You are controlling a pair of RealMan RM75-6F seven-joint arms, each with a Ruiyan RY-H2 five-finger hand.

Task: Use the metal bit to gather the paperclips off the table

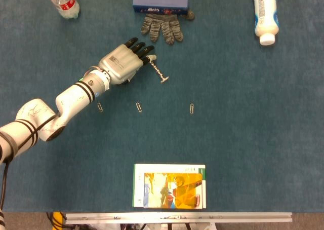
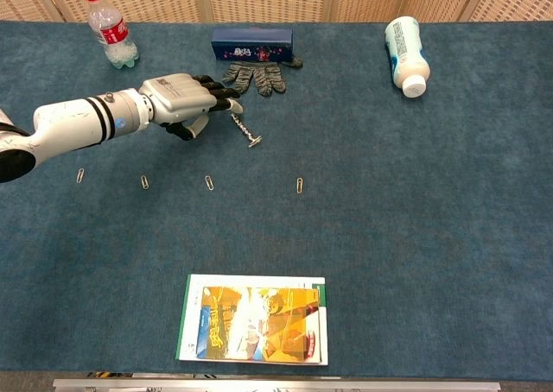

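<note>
Left hand out over the blue table, palm down, pale index fingertip reaching the near end of the metal bit, thumb tip clear of its shaft (whether the bit is actually touched or not, cannot tell from either view). Metal bit lying flat on the cloth, slanting away from the hand with its flat disc end toward the table's middle, just below the grey knit glove. Three paperclips in a row in the head view, nearer the front edge: one under the forearm, one below the hand, one further right, all well apart from each other. A fourth at far left, seen only from the chest camera. Behind the glove, a blue box; a red-capped water bottle at back left, a white bottle lying at back right, a booklet at the front edge.
</note>
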